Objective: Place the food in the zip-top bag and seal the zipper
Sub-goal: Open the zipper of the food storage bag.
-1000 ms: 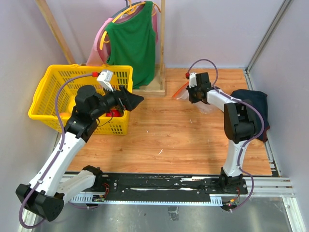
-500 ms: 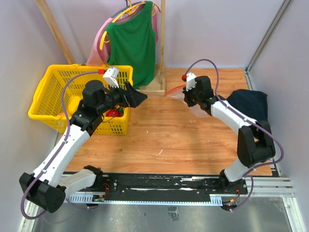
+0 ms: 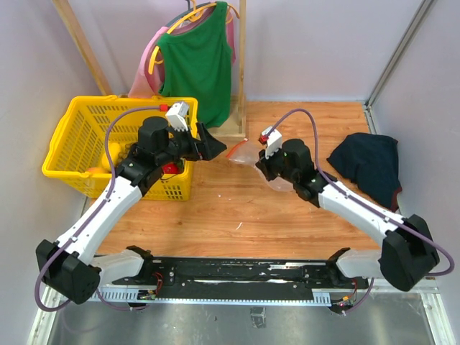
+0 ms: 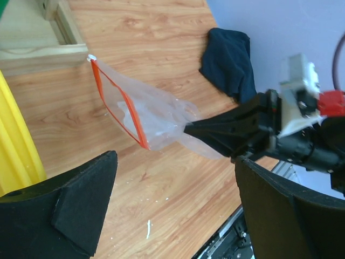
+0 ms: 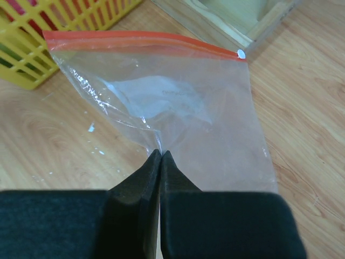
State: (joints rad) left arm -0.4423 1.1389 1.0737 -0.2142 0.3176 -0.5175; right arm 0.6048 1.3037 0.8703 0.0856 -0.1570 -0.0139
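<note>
The zip-top bag (image 3: 246, 154) is clear and crinkly, and it hangs just over the wooden table near the middle. My right gripper (image 3: 260, 167) is shut on the bag's middle. The bag (image 5: 178, 102) spreads away from the fingertips, and the red-orange zipper (image 5: 145, 40) runs along its far edge. My left gripper (image 3: 212, 146) stands open just left of the bag, nothing between its fingers. In the left wrist view the bag (image 4: 151, 116) and zipper (image 4: 116, 102) lie ahead of the open left gripper (image 4: 175, 162). A red piece of food (image 3: 170, 167) shows inside the basket.
The yellow basket (image 3: 86, 154) stands at the left, and its corner (image 5: 32, 70) is close to the bag. A dark navy cloth heap (image 3: 370, 162) lies at the right. A wooden rack with a green shirt (image 3: 198, 57) stands at the back, its base (image 4: 43, 48) near the bag's mouth.
My right arm has carried the bag left, from the back right toward the table's middle. My left gripper has barely moved and is still close to the basket.
</note>
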